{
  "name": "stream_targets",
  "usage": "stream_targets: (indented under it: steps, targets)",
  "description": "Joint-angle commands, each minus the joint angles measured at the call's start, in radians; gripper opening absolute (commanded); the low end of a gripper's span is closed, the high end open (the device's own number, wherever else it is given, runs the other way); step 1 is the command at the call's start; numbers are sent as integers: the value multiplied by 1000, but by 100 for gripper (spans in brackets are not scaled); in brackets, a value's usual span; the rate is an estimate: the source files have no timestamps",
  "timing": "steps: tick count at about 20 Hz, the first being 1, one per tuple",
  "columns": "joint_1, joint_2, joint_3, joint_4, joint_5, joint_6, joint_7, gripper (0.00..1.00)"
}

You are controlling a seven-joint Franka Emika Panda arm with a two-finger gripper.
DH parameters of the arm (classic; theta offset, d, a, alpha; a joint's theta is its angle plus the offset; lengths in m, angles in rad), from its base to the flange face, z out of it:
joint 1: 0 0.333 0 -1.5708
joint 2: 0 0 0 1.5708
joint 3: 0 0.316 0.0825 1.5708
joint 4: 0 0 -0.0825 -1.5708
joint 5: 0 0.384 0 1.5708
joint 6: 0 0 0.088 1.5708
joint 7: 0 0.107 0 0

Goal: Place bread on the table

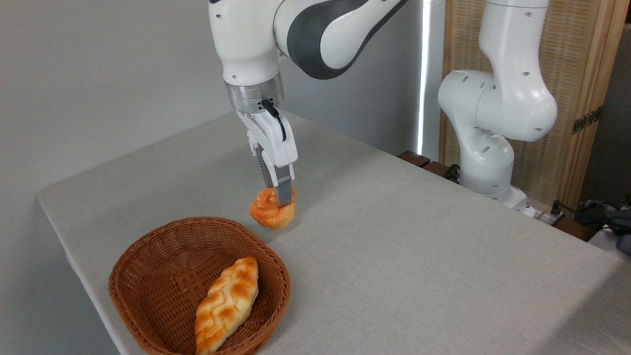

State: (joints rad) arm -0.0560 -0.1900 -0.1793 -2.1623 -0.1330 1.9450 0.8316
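Camera view, fixed, looking down across the counter, a wide tabletop with rounded corners under a light grey-beige cloth. Landmark for places: the wicker basket.

White arm rises from its base well behind and to the right of the basket, at the far counter edge, then arches over to the left and comes down with the wrist pointing at the cloth.

Wicker basket, brown, oval, sits near the front left corner of the counter. Inside it, toward its right side, lies a braided loaf, long and pointed, golden with paler seams.

Pincer hangs just behind the basket's far right rim, fingers pointing down. Fingers are clamped on the bread; one dark finger shows pressed against the bun's near side, the other is hidden behind it.

Bread, small round orange-gold bun with a lobed top, is held just beyond the basket's far right rim, outside it. Whether its underside touches the cloth cannot be told from this angle
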Motion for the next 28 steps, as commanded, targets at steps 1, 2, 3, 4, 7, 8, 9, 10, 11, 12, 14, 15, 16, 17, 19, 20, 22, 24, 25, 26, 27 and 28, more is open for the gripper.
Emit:
stream_targets:
  steps: [1,2,3,4,7,8,9,10,11,12,14,15,16,17,19,20,22,24,25,26,27,28]
  targets:
    - [-7,-9,12,-10,-10,8,24,100]
    - [-8,-9,12,-10,-10,8,24,100]
    - [-8,-9,12,-10,-10,8,23,100]
    - [-8,-9,12,-10,-10,5,21,100]
    - [-8,-12,12,-5,-10,2,17,100]
    - [-8,-16,12,1,-8,-1,14,100]
    - [-7,-17,12,10,9,-5,3,100]
    - [-7,-16,12,45,42,-11,-17,100]
    - [-7,6,12,121,64,-62,-76,100]
    - [-5,33,14,186,65,-107,-113,100]
    - [2,90,14,315,65,-197,-172,100]
    - [4,115,18,372,65,-230,-201,100]
    - [4,136,27,425,65,-257,-227,100]
    - [4,148,38,470,67,-282,-236,100]
    - [4,168,72,538,69,-320,-233,100]
    - [4,176,78,561,70,-331,-233,100]
    - [4,192,80,595,127,-350,-233,100]
    - [-5,188,102,596,136,-350,-233,100]
    - [-10,188,118,596,136,-350,-232,100]
    - [-18,187,130,595,136,-350,-227,100]
    - [-21,184,135,595,136,-350,-226,100]
    - [-30,184,138,587,138,-350,-233,100]
